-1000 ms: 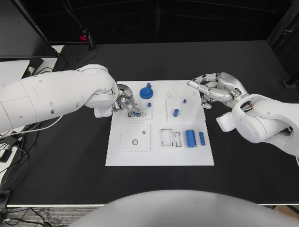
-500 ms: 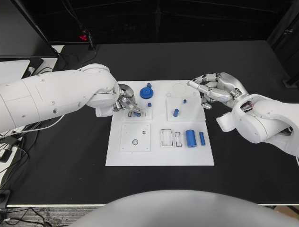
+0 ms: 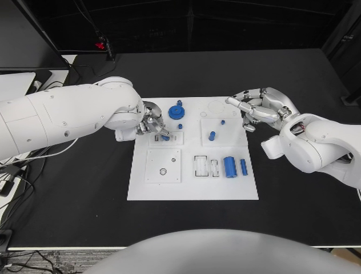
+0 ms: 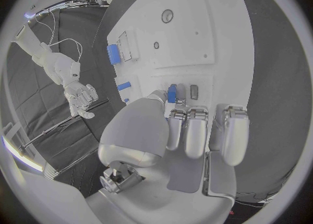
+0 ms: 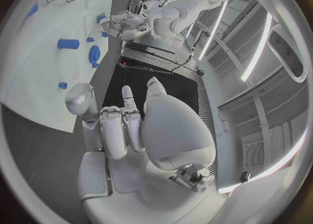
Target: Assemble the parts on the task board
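The white task board [image 3: 193,185] lies mid-table. My left hand [image 3: 152,127] hovers low over its upper left block and pinches a small blue part [image 3: 165,137] between thumb and a finger. In the left wrist view that blue part [image 4: 172,93] sits at the fingertips, right beside two small grey slots [image 4: 188,92]. My right hand [image 3: 261,108] hangs at the board's upper right edge with loosely curled, spread fingers and nothing in them. On the board stand a blue gear-like part [image 3: 177,111], a small peg [image 3: 180,126], two small parts [image 3: 212,136] and a blue cylinder [image 3: 230,167].
A narrow blue part [image 3: 244,166] lies right of the cylinder, and empty rectangular slots [image 3: 201,165] lie to the cylinder's left. A square plate with holes [image 3: 164,165] takes the board's lower left. Cables and a pale device [image 3: 3,85] lie beyond the table's left edge.
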